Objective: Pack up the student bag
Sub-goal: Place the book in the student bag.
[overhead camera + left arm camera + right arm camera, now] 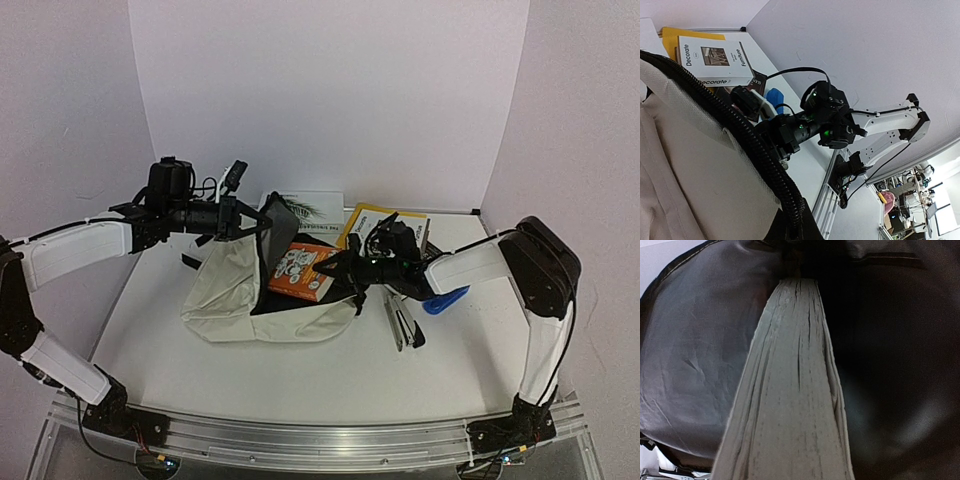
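The student bag [235, 295] lies on the table with its mouth facing the right fingers. The right gripper [340, 268] is clenched on one end of the orange book [300, 272]. The book's long axis runs straight out ahead of those fingers, into the mouth. In the right wrist view I see only the page edge, with the dark grey lining [690, 365] on both sides of it and beyond it, so I judge the far end is already inside. The left gripper [258, 222] is shut tight on the bag's upper rim, beyond the book, and holds the mouth lifted. The next move, I think, is a push along the book's length, deeper ahead of the right fingers. The right arm is the one placed for it.
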Controlling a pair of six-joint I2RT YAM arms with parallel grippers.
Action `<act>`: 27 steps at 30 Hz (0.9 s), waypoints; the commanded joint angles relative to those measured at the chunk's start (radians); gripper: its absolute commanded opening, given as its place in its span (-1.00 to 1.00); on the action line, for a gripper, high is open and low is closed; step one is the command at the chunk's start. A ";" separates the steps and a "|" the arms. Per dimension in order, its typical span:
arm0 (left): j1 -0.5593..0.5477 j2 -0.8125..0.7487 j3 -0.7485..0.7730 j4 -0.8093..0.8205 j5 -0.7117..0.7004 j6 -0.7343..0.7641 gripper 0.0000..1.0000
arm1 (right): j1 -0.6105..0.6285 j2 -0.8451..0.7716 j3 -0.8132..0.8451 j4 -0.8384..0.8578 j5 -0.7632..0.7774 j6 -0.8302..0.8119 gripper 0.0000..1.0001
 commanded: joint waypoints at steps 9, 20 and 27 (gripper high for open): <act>-0.075 0.014 0.089 0.085 0.042 0.029 -1.00 | 0.054 0.108 0.205 -0.239 0.114 -0.238 -1.00; -0.142 0.116 0.104 0.185 0.091 -0.060 -1.00 | 0.084 0.249 0.406 -0.363 0.147 -0.336 -0.93; -0.142 0.072 0.081 0.143 -0.038 -0.054 -1.00 | 0.086 0.191 0.390 -0.373 0.270 -0.385 -0.06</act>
